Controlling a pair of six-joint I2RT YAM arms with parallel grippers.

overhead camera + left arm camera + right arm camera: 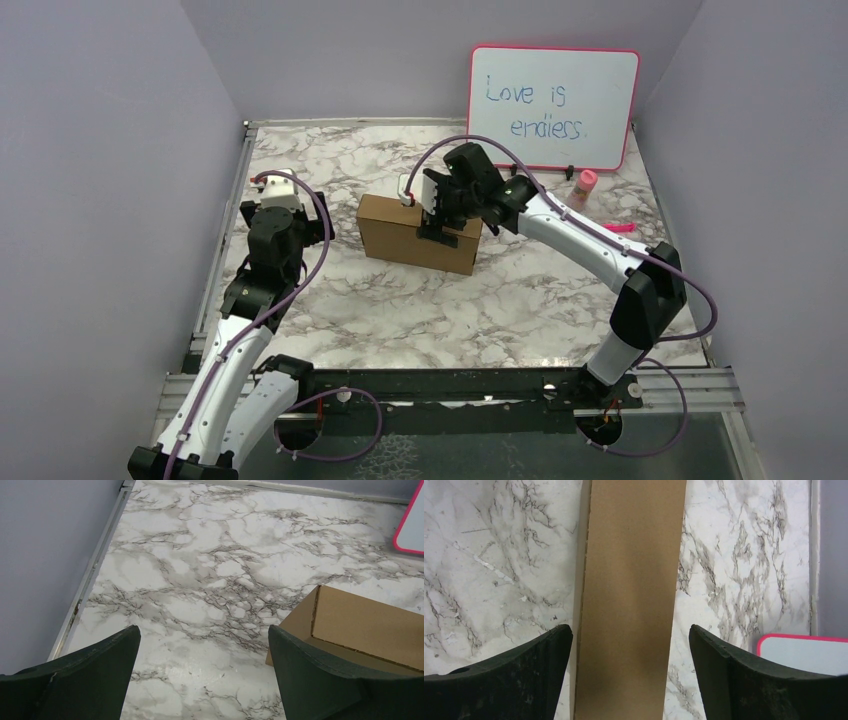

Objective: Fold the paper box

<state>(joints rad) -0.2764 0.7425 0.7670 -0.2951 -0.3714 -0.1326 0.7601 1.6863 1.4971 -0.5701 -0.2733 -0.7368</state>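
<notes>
Folding looks nearly finished, to my eye: the paper box [398,228] stands as a closed brown block around the middle of the desk [400,310], a little toward the far side, with no loose flap that I can make out from the overhead view. It seems to rest on a long side, its narrow top face upward.

The right hand [630,630] hangs directly over that narrow top, fingers spread wide, one on each side of the cardboard strip. From its own camera neither finger appears to press the box (the gap on the left is slim, so I would not swear to it). The left hand [204,635] is off to the left of the box, over bare marble, fingers likewise spread and holding nothing; the near-left corner of the box shows just past its right finger.

I'd judge this a checking or finishing step, not a fresh fold. The next move would likely call for the right hand either to come down and squeeze the walls square or to lift away, with the left hand steadying the left end so the box does not slide toward the pink-framed whiteboard [553,107] at the far right.
</notes>
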